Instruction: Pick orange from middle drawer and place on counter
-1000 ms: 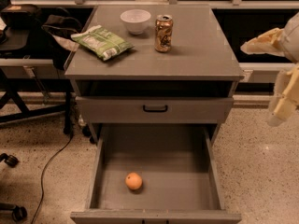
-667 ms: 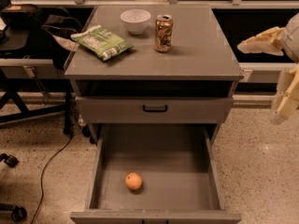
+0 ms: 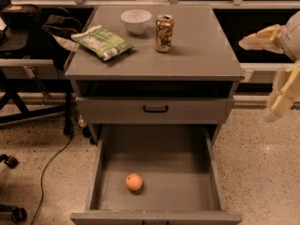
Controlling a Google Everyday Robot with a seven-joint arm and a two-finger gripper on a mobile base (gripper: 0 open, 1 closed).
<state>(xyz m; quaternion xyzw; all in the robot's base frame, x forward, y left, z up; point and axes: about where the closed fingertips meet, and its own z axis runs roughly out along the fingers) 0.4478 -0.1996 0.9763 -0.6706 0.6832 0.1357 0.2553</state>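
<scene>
Orange [image 3: 134, 182] lies loose on the floor of the open middle drawer [image 3: 178, 189], front-left, clear of the walls. Tool [image 3: 283, 93] hangs right of the cabinet, well apart, carrying nothing; how far open, cannot tell. Fruit likely light, firm, smooth, apt to roll: grip across its widest girth from above. Desk [image 3: 201, 55] has bare room on its right side.

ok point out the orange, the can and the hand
orange [image 3: 134, 182]: camera view, middle of the fruit
can [image 3: 164, 33]: camera view, its front side
hand [image 3: 281, 90]: camera view, lower part, at right edge
</scene>
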